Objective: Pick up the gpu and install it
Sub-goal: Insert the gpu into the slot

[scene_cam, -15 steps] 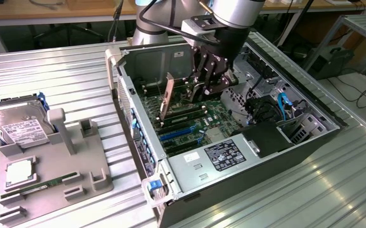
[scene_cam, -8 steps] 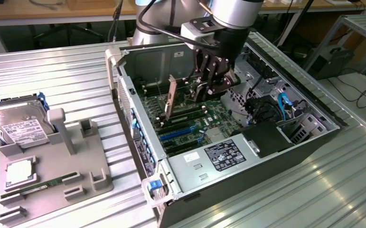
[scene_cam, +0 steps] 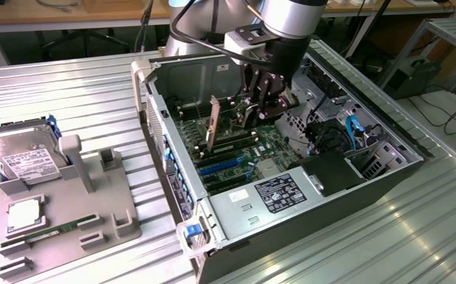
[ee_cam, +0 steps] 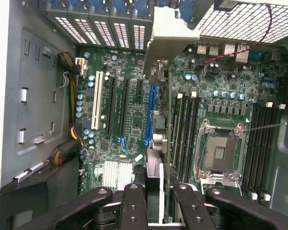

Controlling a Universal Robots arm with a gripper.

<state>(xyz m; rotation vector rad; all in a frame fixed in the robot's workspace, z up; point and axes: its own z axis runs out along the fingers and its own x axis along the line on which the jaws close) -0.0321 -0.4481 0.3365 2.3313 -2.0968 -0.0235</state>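
Note:
My gripper is lowered inside the open computer case and is shut on the gpu. The card stands on edge, green with its silver end bracket toward the case's rear wall. In the wrist view the gpu runs edge-on from between my two black fingers out to its silver bracket. It hangs just over the motherboard, next to the long blue slot. Whether its lower edge touches a slot is hidden.
A grey fixture on the exterior view's left holds a silver hard drive, a chip and a RAM stick. Inside the case are the power supply, the bare CPU socket, memory slots and cables.

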